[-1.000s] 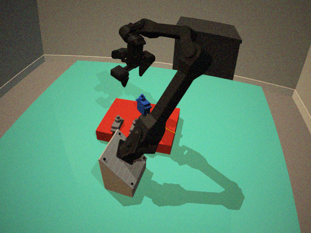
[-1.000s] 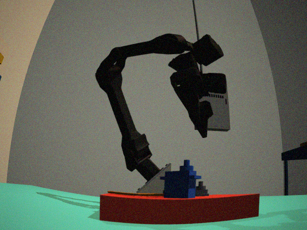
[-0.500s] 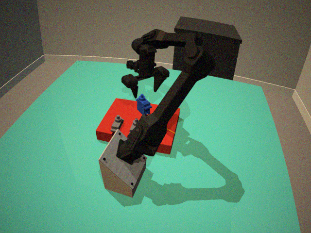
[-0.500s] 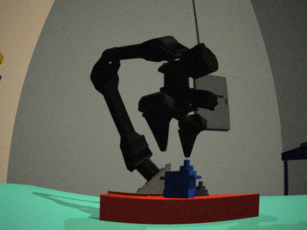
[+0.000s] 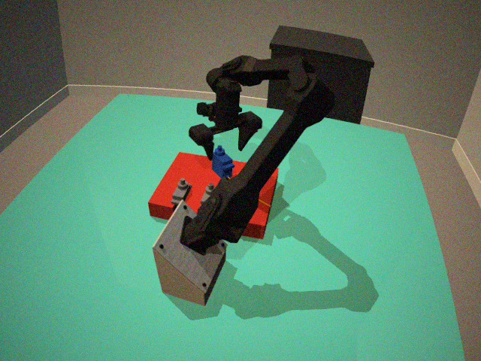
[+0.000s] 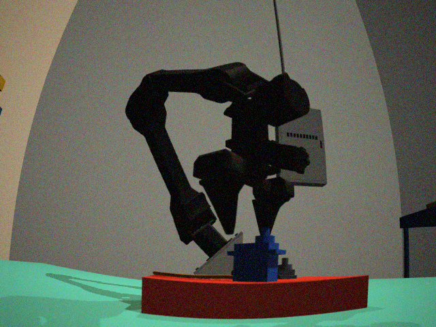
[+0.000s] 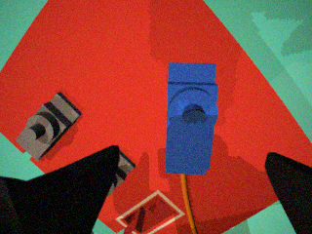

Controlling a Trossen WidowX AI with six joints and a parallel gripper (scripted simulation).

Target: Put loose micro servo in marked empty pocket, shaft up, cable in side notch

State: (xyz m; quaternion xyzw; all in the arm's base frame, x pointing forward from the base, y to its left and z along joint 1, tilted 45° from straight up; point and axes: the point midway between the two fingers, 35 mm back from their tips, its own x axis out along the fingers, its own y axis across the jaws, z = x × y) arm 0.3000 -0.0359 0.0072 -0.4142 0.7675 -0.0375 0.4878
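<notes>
The loose blue micro servo (image 5: pixel 222 165) (image 6: pixel 251 261) (image 7: pixel 190 146) stands upright on the red deck (image 5: pixel 170 174) (image 6: pixel 253 299) (image 7: pixel 112 49), output shaft up. Its orange cable (image 5: pixel 264 202) (image 6: pixel 190 276) (image 7: pixel 184 195) trails across the deck. The marked pocket, a pale outline (image 7: pixel 171 202) with a dark notch, shows at the bottom of the wrist view; the arm hides it in the top view. My gripper (image 5: pixel 225 154) (image 6: pixel 247 234) (image 7: pixel 192 156) is open and empty, pointing down above the deck. In the wrist view its fingertips lie left and right of the servo, touching nothing visible.
Two grey servos (image 5: pixel 180 192) (image 7: pixel 49 127) sit in the deck, the second (image 5: pixel 208 192) (image 7: pixel 124 168) nearer the pocket and partly behind a finger in the wrist view. The arm's wedge base (image 5: pixel 174 268) stands beside the deck on the green mat (image 5: pixel 77 271).
</notes>
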